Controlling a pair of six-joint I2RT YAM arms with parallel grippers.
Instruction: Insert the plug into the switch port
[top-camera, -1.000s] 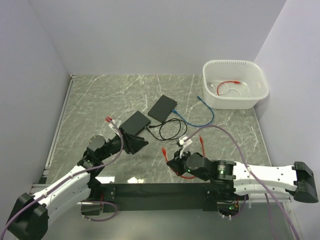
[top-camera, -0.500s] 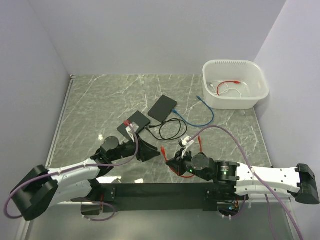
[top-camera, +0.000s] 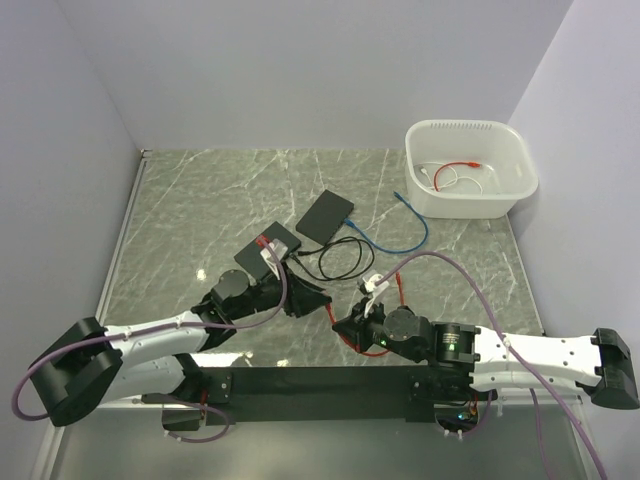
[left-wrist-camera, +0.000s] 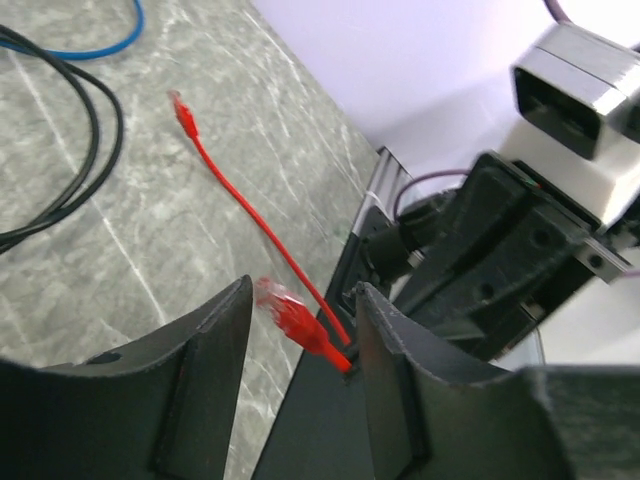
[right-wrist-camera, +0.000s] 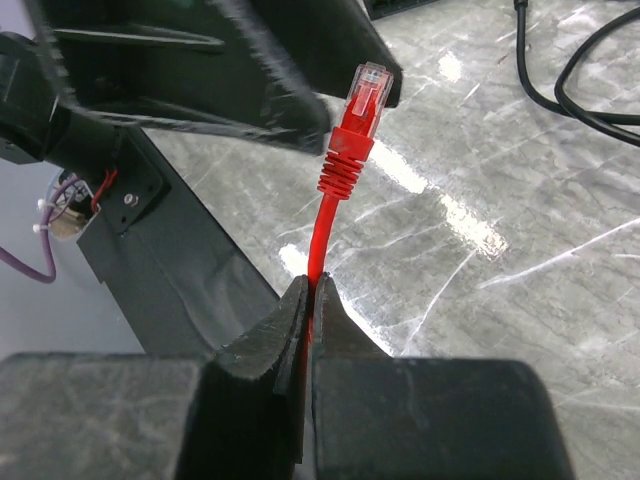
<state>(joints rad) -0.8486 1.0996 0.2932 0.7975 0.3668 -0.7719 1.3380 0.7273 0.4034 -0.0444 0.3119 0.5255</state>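
The left arm (top-camera: 150, 335) and the right arm (top-camera: 530, 352) stretch low along the near edge of the desk (top-camera: 200, 200), tips facing each other. The left fingers (left-wrist-camera: 210, 340) stand apart; the right fingers (right-wrist-camera: 270, 345) are pressed together on a cable (right-wrist-camera: 322, 235).

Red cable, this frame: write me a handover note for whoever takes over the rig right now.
The right end effector is shut on the red cable just below its plug, holding the plug up off the table.
The left end effector is open, with a finger on either side of the plug, not gripping it.
The two black boxes lie further out on the table; their ports cannot be seen.
Done: cable picked up and presented between the arms.
Left: carry the plug to the switch port and push it in.
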